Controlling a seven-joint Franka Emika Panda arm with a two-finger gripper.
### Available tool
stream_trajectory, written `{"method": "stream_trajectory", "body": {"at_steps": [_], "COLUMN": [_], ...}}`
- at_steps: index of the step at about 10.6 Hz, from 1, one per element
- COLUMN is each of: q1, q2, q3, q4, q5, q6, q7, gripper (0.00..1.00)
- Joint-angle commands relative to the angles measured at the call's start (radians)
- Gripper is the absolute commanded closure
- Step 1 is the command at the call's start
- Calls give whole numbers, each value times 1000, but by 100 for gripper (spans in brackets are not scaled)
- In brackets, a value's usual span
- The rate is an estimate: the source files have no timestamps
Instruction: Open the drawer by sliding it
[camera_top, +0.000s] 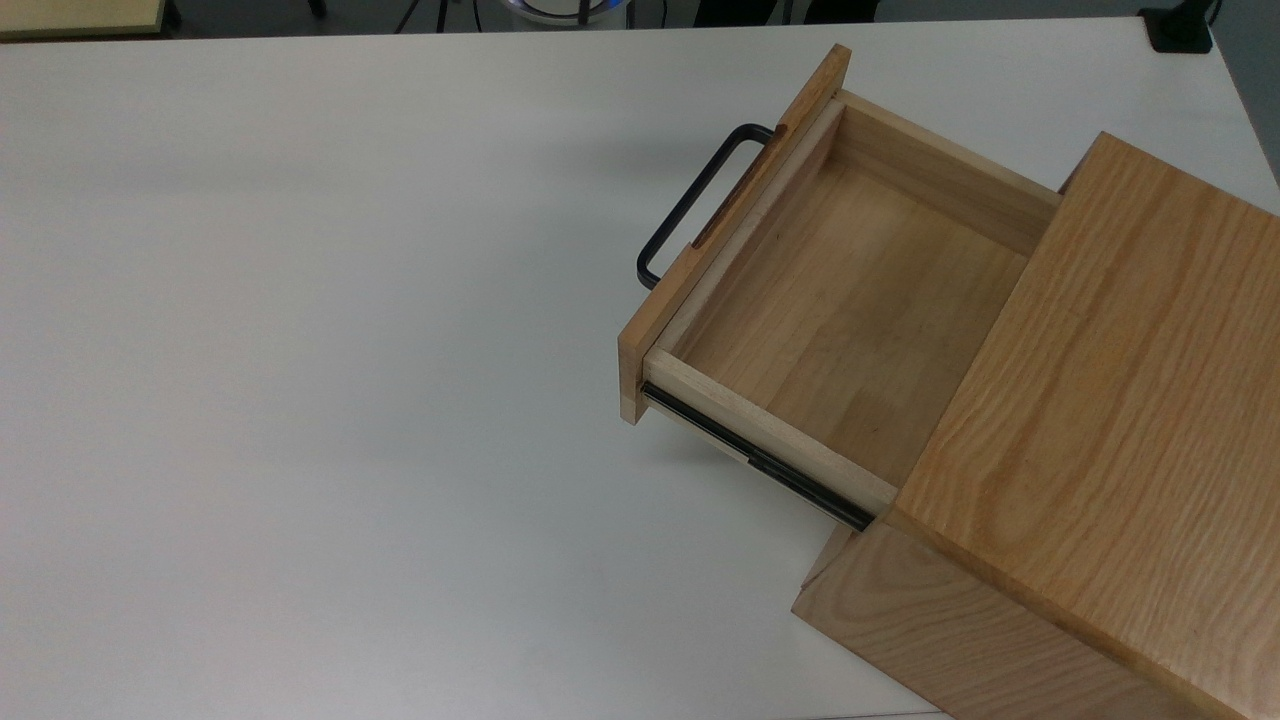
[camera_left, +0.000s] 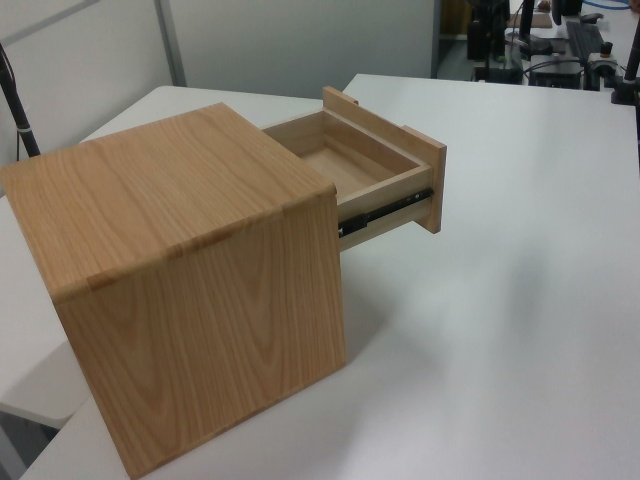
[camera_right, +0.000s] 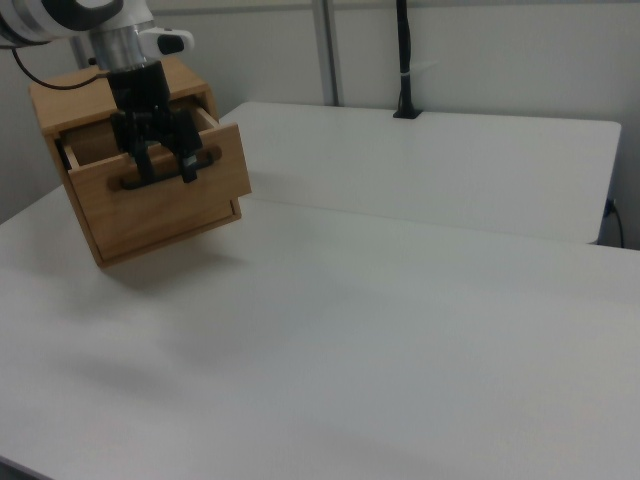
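Note:
The drawer (camera_top: 850, 300) stands pulled well out of the oak cabinet (camera_top: 1110, 430), and its light wooden inside is bare. Its black U-shaped handle (camera_top: 693, 200) juts from the front panel toward the top view's left with nothing on it. The black side rail (camera_top: 760, 462) is exposed. In the left view the drawer (camera_left: 365, 165) sticks out of the cabinet (camera_left: 190, 290) to the right. In the right view my gripper (camera_right: 163, 172) hangs open, fingers down, overlapping the drawer front (camera_right: 170, 205) from the camera's side.
Cabinet and drawer rest on a white table (camera_top: 300, 350) with wide bare surface on the top view's left. A black clamp (camera_top: 1180, 30) sits at the far right corner. A black post (camera_right: 405, 60) rises at the table's far edge in the right view.

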Motion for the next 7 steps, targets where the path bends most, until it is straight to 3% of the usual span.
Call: {"method": "stream_trajectory", "body": {"at_steps": [1, 7], "q1": [107, 107], "q2": [-11, -17], "q3": [-147, -161], "q4": [-9, -9], "q5": [98, 128], "q6": [84, 106], "q7": [-79, -117], "gripper": [0, 0]}}
